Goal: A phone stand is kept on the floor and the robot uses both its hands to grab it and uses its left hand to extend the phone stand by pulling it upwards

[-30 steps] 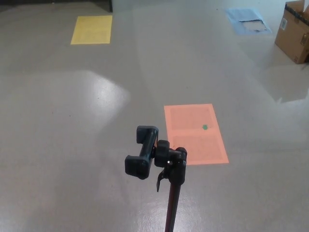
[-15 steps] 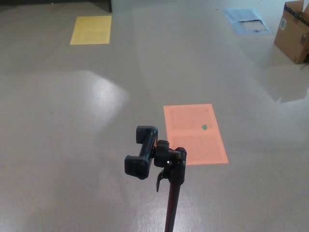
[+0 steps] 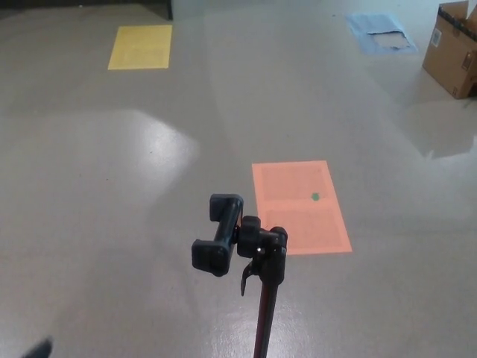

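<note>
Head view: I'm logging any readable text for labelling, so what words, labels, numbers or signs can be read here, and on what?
None can be read.
Cardboard box: a pale label on its side, too small and blurred to read.
Blue sheet: a white patch, no legible text.
Orange sheet: only a green dot, no text.
Yellow sheet: blank.
Phone stand: no marking legible.

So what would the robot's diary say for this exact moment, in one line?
stage: before grasp | phone stand: upright on floor, untouched | left hand: dark tip at bottom-left edge | right hand: not in view
</note>
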